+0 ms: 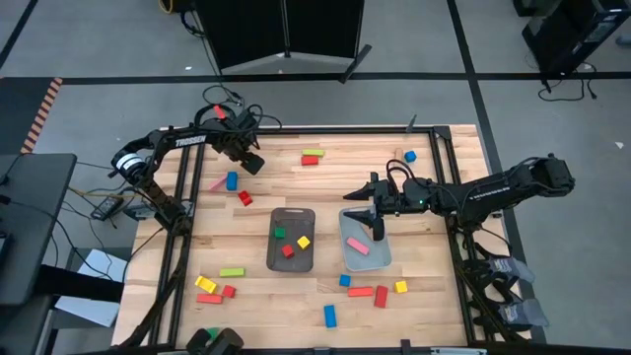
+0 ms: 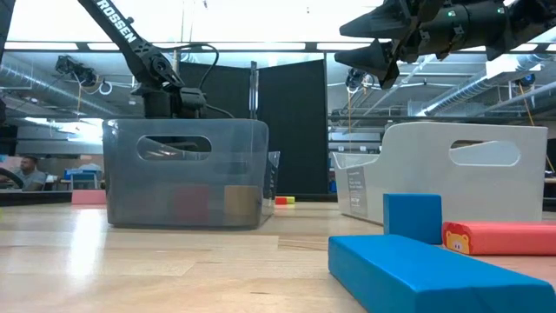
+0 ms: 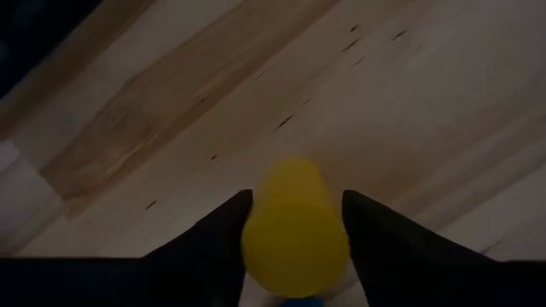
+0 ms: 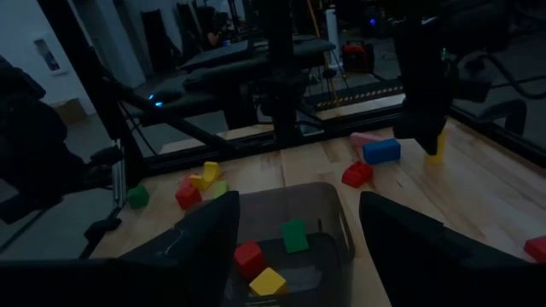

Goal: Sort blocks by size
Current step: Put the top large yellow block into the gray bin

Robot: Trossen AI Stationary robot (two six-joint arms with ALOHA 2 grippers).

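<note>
The left gripper (image 3: 294,230) pinches a yellow block (image 3: 294,226) between its fingers, above bare table (image 3: 409,102). The right gripper (image 4: 294,239) hangs spread over the pale tray (image 1: 367,258), a pink block (image 1: 358,246) below it

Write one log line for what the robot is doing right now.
left gripper: fingers around yellow wooden block, above table | right gripper: open, empty, over pale blue-grey tray | sorting: unfinished
</note>
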